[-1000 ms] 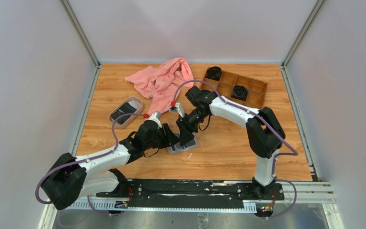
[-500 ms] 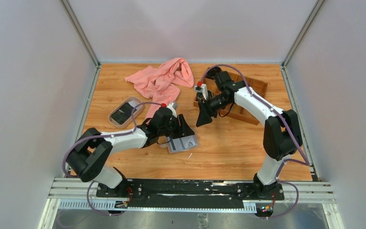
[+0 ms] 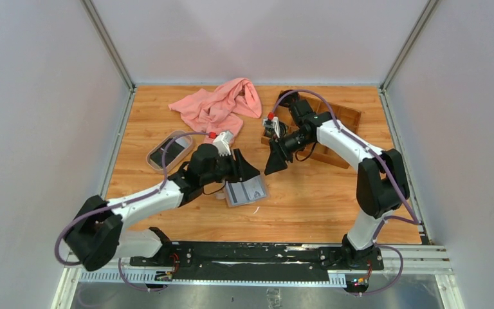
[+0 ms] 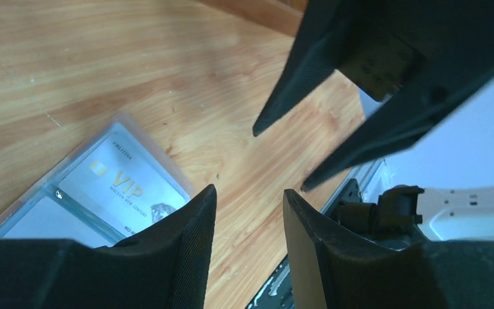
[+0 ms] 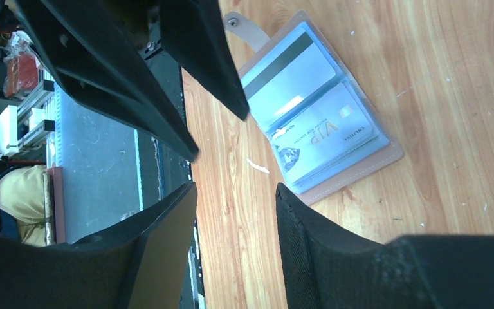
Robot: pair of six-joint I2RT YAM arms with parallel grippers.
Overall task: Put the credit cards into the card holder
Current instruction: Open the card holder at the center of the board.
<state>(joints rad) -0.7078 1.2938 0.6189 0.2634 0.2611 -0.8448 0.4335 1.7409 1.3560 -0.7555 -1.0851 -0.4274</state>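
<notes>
**Left gripper**: the jaws stand moderately apart with nothing between them. It is raised over the far right corner of the card holder. It does not touch the holder.

**Right gripper**: the jaws stand moderately apart and are empty. It hangs off the table, just beyond the holder on the far right side. Its fingertips point toward those of the left gripper, near them but apart.

**Card holder**: it lies open and flat at the middle of the table, lining up, with its snap tab sticking out to one side. A pale card marked VIP sits in one clear pocket. A card with a dark stripe sits in the pocket beside it.

**Other cards**: dark cards lie in the oval tray, to the left of the left arm and well apart from the holder.

**Surroundings**: a pink cloth lies crumpled at the far side of the table. A wooden box with compartments stands at the far right, partly hidden by the right arm.
</notes>
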